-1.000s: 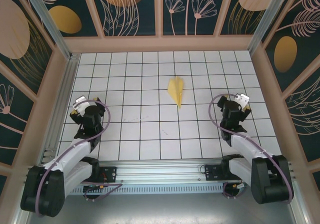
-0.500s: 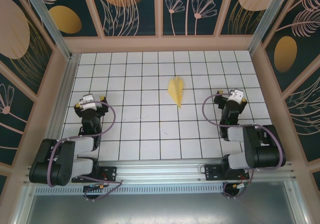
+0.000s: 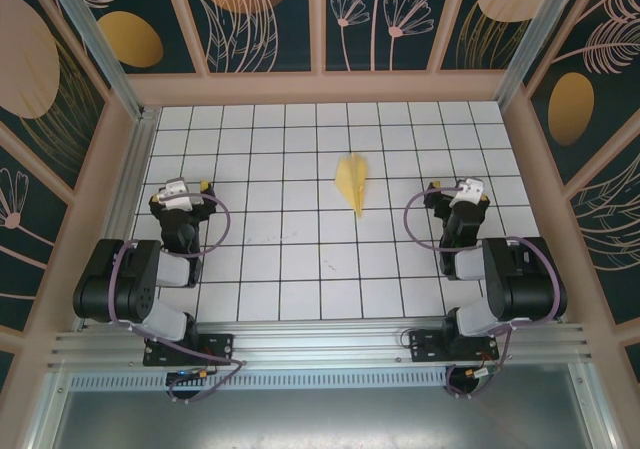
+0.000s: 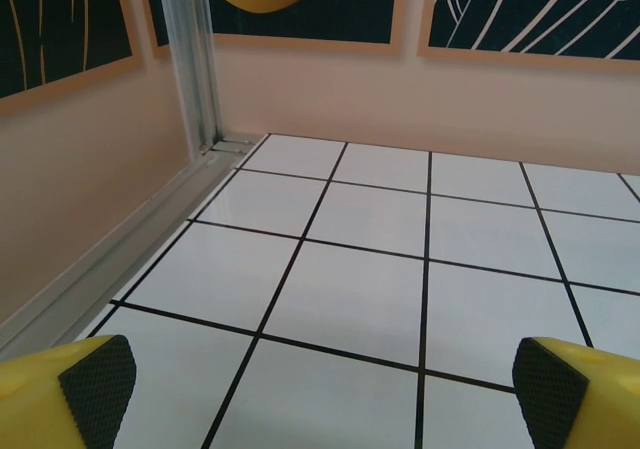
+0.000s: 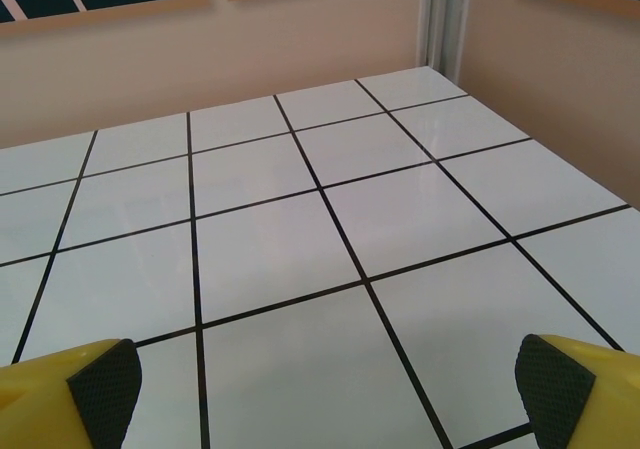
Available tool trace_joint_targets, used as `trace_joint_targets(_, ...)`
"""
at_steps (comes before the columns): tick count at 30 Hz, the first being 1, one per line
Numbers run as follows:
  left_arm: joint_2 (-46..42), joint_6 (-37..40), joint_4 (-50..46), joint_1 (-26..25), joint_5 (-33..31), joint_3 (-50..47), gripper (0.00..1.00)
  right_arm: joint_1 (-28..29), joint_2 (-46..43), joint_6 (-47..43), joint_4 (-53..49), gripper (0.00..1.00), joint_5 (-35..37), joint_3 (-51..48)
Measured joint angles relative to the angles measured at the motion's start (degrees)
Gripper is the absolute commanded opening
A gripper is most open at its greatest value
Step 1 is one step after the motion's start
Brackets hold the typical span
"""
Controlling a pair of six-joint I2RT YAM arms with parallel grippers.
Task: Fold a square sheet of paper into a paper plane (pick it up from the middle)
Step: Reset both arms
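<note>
The square sheet of paper lies folded into a narrow pale yellow paper plane (image 3: 352, 182) on the white grid table, its point toward the near side, around the middle of the far half. My left gripper (image 3: 182, 191) sits low at the left side, several tiles from the plane. My right gripper (image 3: 463, 190) sits low at the right side, about two tiles from it. In the left wrist view the left gripper (image 4: 320, 389) is open over bare tiles. The right gripper (image 5: 327, 384) is likewise open, nothing between its black pads (image 5: 105, 381).
Pinkish walls (image 3: 320, 87) enclose the table (image 3: 290, 259) on three sides. An aluminium post (image 4: 195, 59) stands in the far left corner and another post (image 5: 443, 14) in the far right corner. Both arms are folded back over their bases on the rail (image 3: 320, 341).
Both arms have folded back toward their bases, and each gripper has shifted slightly toward the far side. The paper plane has not moved. Both grippers stayed open.
</note>
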Motion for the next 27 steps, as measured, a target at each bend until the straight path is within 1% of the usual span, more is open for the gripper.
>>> trace_joint_targets(6,0.4,-0.4,2.6,0.0,-0.6,-0.7,0.98,-0.5,0.2,0.0,0.6,0.99,-2.0,0.0)
trace_joint_targets(9,0.4,-0.3,3.3,0.0,-0.6,-0.7,0.98,-0.8,1.8,0.0,4.2,0.99,-2.4,-0.6)
trace_joint_targets(15,0.4,-0.3,4.7,0.0,0.0,-1.4,0.98,-0.8,2.8,0.0,6.1,0.99,-2.9,-1.5)
trace_joint_targets(27,0.4,-0.3,3.7,0.0,1.5,-0.6,0.99,-0.9,2.8,0.0,6.7,0.99,-3.0,-1.5)
